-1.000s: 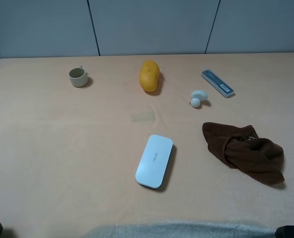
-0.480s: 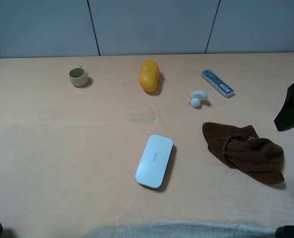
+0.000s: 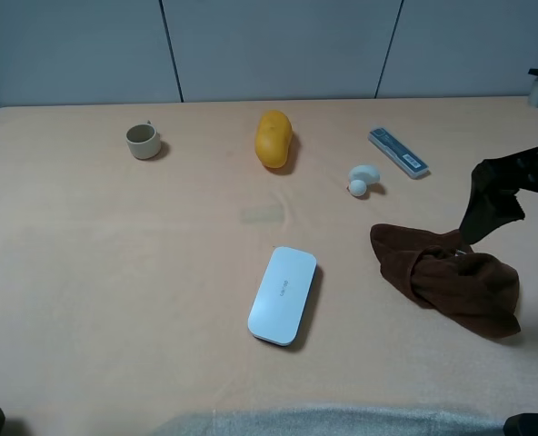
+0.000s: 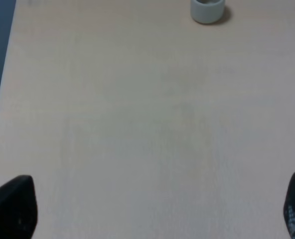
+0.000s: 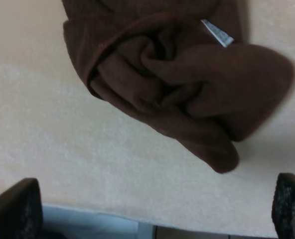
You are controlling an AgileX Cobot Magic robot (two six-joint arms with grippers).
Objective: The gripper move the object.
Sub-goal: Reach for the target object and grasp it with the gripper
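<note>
Just ahead of end effector [image 3: 489, 211], cloth [image 3: 446, 277]

The right claw [image 3: 489, 211] hangs over the brown cloth [image 3: 446, 277], seemingly not touching it.

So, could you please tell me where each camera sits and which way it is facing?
Exterior high: mounted high at the near side, looking down across the table toward the wall; the right arm shows at the right edge.
Left wrist: on the left arm, facing bare table and the cup; the open left gripper shows both fingertips.
Right wrist: on the right arm, looking down on the brown cloth; the open right gripper shows both fingertips.
Shared: exterior high also sees the cup and the brown cloth.
</note>
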